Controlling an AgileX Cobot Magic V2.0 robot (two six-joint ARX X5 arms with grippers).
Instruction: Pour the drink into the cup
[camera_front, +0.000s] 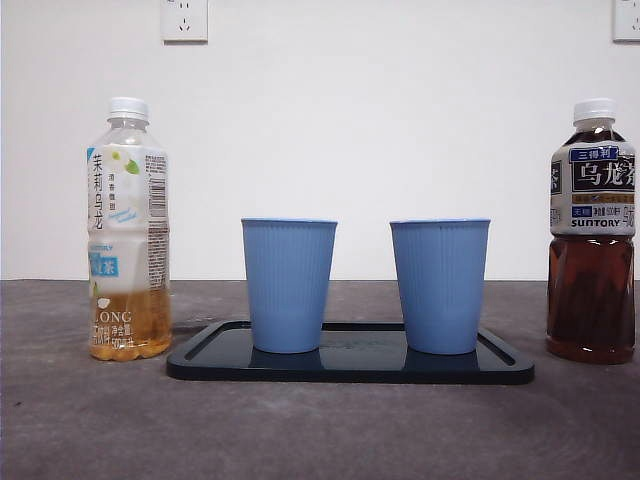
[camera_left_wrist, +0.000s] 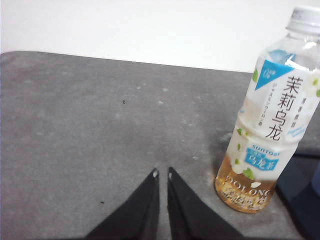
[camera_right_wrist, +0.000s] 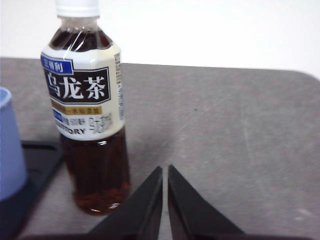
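**Drink bottles capped, cups on the tray, both grippers closed and empty**

The left gripper (camera_left_wrist: 162, 173) has its jaws pressed nearly together with nothing between them, above bare grey table (camera_left_wrist: 100, 125). Near it stands the jasmine oolong bottle (camera_left_wrist: 272, 115), upright, white cap on, with pale amber tea only in its lowest part.

The right gripper (camera_right_wrist: 164, 170) is likewise closed on nothing. Just beside it the dark oolong bottle (camera_right_wrist: 90, 110) stands upright, capped, filled with deep brown tea up to its shoulder.

In the front view the two bottles stand at opposite ends of the table, the pale one (camera_front: 128, 230) on one side and the dark one (camera_front: 592, 230) on the other. Between them lies a dark tray (camera_front: 350, 368) carrying two blue ribbed cups (camera_front: 288, 285) (camera_front: 439, 285), upright, side by side and apart. Neither arm shows in this view. Two wall sockets (camera_front: 184, 19) sit high on the white wall.
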